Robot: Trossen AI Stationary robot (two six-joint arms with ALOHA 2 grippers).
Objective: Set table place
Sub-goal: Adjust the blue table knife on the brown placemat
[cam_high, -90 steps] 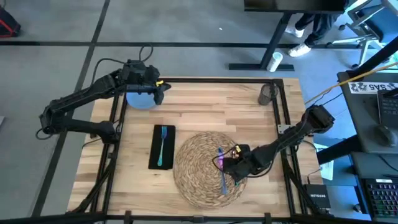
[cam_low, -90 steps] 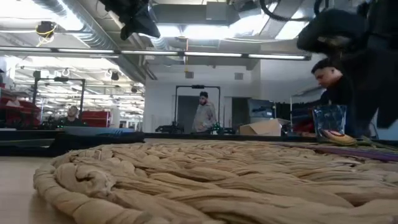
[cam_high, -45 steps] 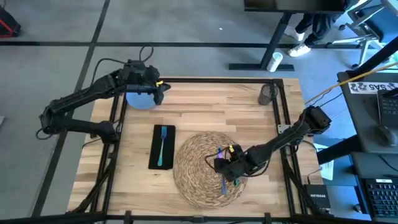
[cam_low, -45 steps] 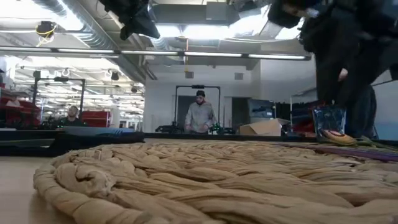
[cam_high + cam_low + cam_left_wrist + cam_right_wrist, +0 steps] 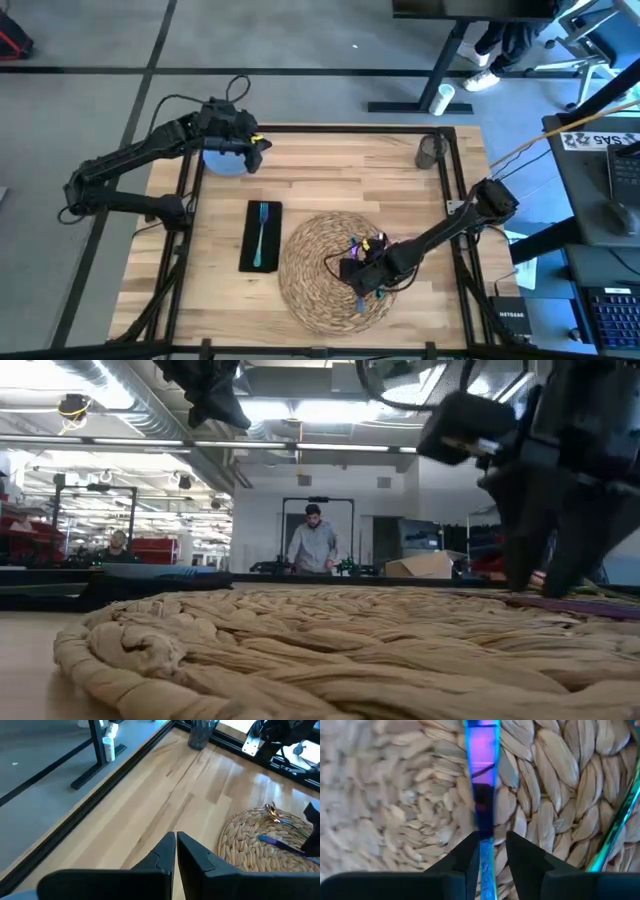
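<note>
Some writing is on a white strip [image 5: 600,139] at a desk right of the tabletop [image 5: 330,165]; it seems to read "SAS", but is too small to be sure.

The tabletop is light butcher-block wood with darker planks, framed in thin black metal, standing on a grey floor. In the low view the room behind is a workshop with ceiling lights and ducts; a person [image 5: 313,546] stands at a bench in the distance.

A round woven mat [image 5: 315,265] lies at the near middle of the tabletop. Left of it, apart from it, a black napkin [image 5: 259,236] carries a teal fork [image 5: 261,233] lengthwise. A pale blue plate [image 5: 226,160] sits at the far left corner, partly under the left arm. A grey cup [image 5: 430,152] stands at the far right corner by the frame.

The right gripper [image 5: 357,276] is low over the right part of the mat. In its wrist view the fingers [image 5: 470,855] stand slightly apart on either side of an iridescent blue-purple utensil handle [image 5: 483,785] lying on the weave; whether they press it cannot be told. A second iridescent piece [image 5: 618,820] lies beside it.

The left gripper [image 5: 176,851] hangs above the plate corner, its fingers nearly closed and empty.
</note>
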